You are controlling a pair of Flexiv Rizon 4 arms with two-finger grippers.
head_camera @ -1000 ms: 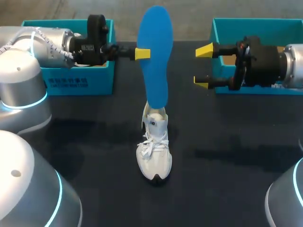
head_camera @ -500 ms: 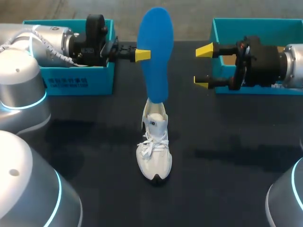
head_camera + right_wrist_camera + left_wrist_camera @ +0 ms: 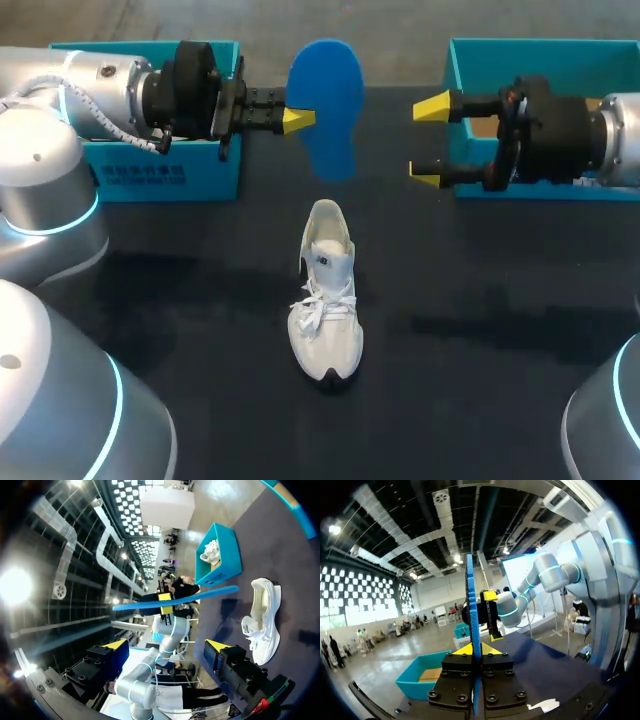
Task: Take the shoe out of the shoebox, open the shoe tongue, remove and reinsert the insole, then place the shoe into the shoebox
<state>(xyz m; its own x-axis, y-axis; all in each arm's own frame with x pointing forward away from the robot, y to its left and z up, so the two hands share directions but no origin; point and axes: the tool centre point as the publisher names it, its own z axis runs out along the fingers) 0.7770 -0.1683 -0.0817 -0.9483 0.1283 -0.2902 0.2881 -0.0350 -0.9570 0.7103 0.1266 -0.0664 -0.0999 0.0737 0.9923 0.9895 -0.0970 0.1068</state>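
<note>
My left gripper is shut on a blue insole, held in the air behind the shoe and clear of it. The left wrist view shows the insole edge-on, pinched between the yellow fingertips. A white laced shoe stands on the dark table, toe toward the front edge. My right gripper hangs open to the right of the insole, with nothing between its fingers. In the right wrist view the insole lies ahead of that gripper and the shoe off to its side.
One teal box stands at the back left under my left arm, another at the back right behind my right arm. The left box holds another white shoe. The dark table spreads around the shoe.
The left arm has turned the insole, so its lower end has come out of the shoe and it now looks shorter and flatter. The right arm and shoe have not moved.
</note>
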